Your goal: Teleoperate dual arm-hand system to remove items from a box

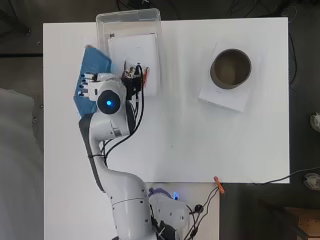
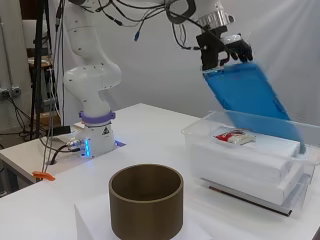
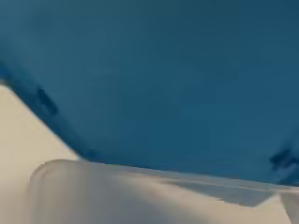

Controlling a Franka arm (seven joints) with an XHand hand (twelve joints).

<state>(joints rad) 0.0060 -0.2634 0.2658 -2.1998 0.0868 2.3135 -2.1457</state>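
Progress looks partial: the robot hand [image 2: 231,50] has its fingers curled over the top edge of a flat blue lid [image 2: 247,95] and holds it tilted above the clear box [image 2: 200,131], so the lid is off but not yet set down. In the overhead view the lid [image 1: 92,75] hangs at about ten o'clock on the worktop [image 1: 200,140], just outside the box's [image 1: 129,17] left wall. Its long axis slants steeply, gripped edge high, lower edge down at the box rim; whether they touch I cannot tell. Left inside are a small red-and-white packet [image 2: 234,136] lying on white slabs [image 2: 240,155]. A brown cylinder [image 2: 146,200] stands well apart at two o'clock.
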